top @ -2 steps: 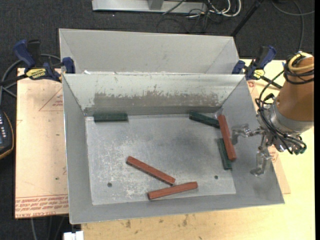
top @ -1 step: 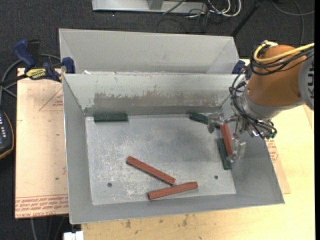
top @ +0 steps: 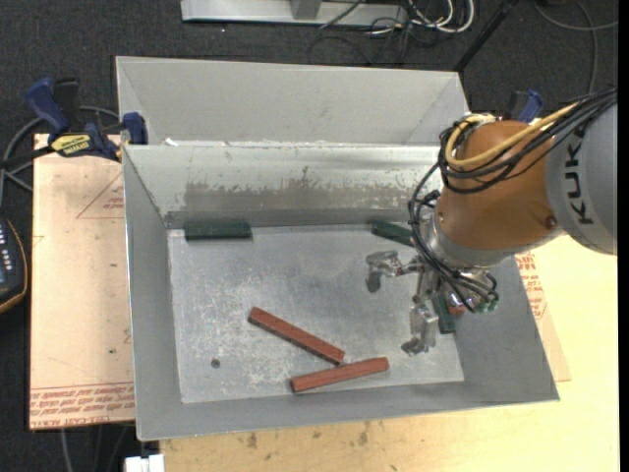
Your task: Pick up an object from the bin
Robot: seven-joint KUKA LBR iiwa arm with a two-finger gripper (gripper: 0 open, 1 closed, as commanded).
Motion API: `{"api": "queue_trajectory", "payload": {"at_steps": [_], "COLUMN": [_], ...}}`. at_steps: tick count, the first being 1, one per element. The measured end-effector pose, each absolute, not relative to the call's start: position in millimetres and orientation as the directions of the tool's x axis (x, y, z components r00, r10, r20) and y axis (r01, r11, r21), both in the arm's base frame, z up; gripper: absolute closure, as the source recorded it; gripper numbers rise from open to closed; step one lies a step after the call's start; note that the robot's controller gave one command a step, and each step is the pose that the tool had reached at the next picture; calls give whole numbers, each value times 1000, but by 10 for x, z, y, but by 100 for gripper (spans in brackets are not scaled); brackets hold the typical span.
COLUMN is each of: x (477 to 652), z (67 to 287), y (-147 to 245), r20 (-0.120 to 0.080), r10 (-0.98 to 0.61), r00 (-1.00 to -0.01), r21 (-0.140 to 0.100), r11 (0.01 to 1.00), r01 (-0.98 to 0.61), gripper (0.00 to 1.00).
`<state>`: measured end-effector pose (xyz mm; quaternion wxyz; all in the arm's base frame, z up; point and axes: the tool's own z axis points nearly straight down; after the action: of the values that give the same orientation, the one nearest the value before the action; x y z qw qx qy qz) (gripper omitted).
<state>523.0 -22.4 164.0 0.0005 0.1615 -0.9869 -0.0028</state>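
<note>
My gripper [top: 395, 313] hung empty, fingers apart, just right of the shorter brown bar [top: 339, 374]. Lying flat on the bin [top: 246, 273] floor, that bar looked to me the easiest pick.

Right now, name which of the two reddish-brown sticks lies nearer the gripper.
The lower, nearly level stick; its right end stops close to the gripper. The other stick slants farther left.

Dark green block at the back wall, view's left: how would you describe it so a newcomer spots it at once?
In the grey bin, follow the foot of the back wall to the view's left. The dark green block lies flat along it there. The two reddish-brown sticks lie near the front; the other two green pieces sit by the arm.
</note>
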Motion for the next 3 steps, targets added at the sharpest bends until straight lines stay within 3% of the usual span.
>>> {"api": "queue_trajectory", "payload": {"at_steps": [1,2,3], "x": [4985,4996,5001], "z": [951,804,810], "y": [303,589,581], "r20": [2,0,-1], "r10": [-515,-411,-409], "r00": [-857,-912,-912], "r21": [5,2,1], "r11": [857,912,912], "r01": [-515,-411,-409], "gripper": [0,0,100]}}
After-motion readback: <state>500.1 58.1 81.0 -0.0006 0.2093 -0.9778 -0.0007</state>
